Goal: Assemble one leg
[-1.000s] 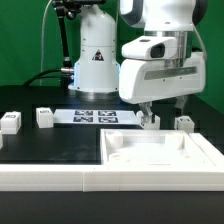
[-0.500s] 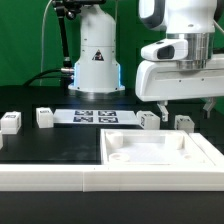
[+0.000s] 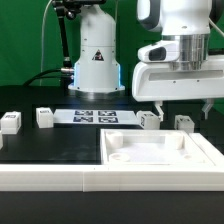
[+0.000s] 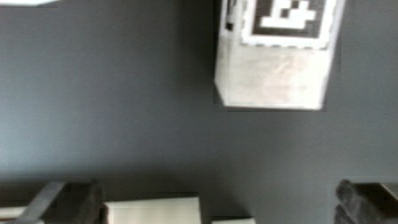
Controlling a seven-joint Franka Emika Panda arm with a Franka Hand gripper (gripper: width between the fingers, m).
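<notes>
Several small white legs with marker tags stand on the black table: three at the exterior view's left (image 3: 10,122) (image 3: 44,117) and two behind the plate (image 3: 149,119) (image 3: 184,123). The large white plate (image 3: 205,150) lies in front. My gripper (image 3: 183,107) is open and empty, and hangs just in front of the rightmost leg. In the wrist view one tagged leg (image 4: 279,55) lies on the dark table ahead of the open gripper (image 4: 217,205). A white edge (image 4: 160,212) shows low between the fingers; I cannot tell what it is.
The marker board (image 3: 95,116) lies flat at the back centre, before the robot base (image 3: 97,60). A white rail (image 3: 50,178) runs along the table's front edge.
The gripper has moved to the exterior view's right, from over the leg at the plate's back middle to in front of the rightmost leg. It stays open. The parts have not moved.
</notes>
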